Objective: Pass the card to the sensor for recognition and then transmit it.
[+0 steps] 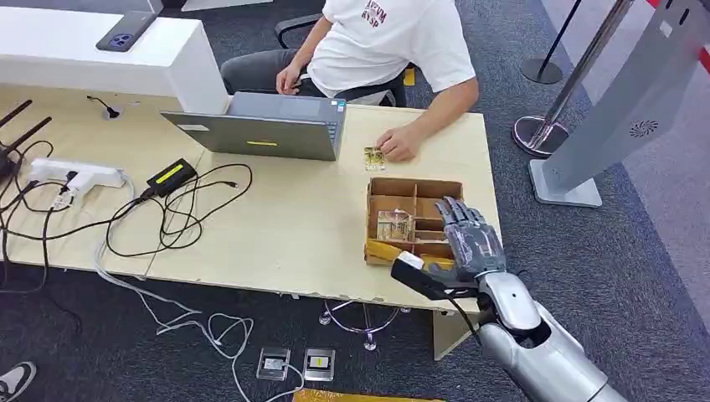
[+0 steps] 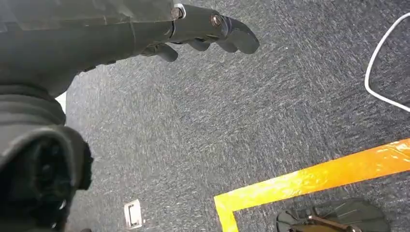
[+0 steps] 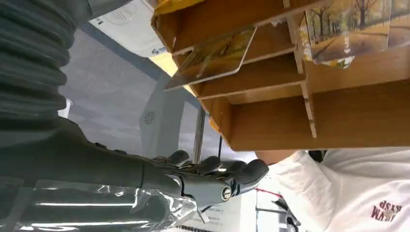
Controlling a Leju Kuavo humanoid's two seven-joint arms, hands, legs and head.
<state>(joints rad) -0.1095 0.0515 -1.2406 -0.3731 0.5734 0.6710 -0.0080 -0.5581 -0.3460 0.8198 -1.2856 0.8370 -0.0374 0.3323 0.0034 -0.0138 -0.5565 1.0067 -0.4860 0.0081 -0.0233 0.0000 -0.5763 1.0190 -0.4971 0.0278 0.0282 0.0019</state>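
Far to the left of the work, the left hand (image 2: pixel 203 31) hangs over grey carpet (image 2: pixel 241 121) beside a strip of orange floor tape (image 2: pixel 314 179), its dark fingers loosely curled with nothing in them; I judge it is parked there because this step belongs to the other arm. On the pale wooden table (image 1: pixel 276 226), a power strip (image 1: pixel 75 173), a black adapter (image 1: pixel 171 177) and loose black cables (image 1: pixel 180 219) lie off to the left, out of the working area. A grey laptop (image 1: pixel 264 126) stands further along, in front of a seated person (image 1: pixel 385 42) whose hand (image 1: pixel 399 144) rests on the table just beside a small card-like item (image 1: pixel 373 157). To the right of the laptop sits a compartmented cardboard box (image 1: pixel 412 188), which keeps the cards sorted and propped within reach. The card (image 3: pixel 212 55) leans tilted in one compartment, a thin rectangle with rounded corners printed in yellow and brown autumn colours; more cards with a tree-lined picture (image 3: pixel 345 36) stand in a neighbouring slot. The right hand (image 1: pixel 469 234) hovers over the box's right side, fingers spread and extended, holding nothing, probably poised for a reach down to the card. Right of the table, a grey slanted kiosk (image 1: pixel 628 126) stands on the floor, possibly the sensor, though I cannot tell.
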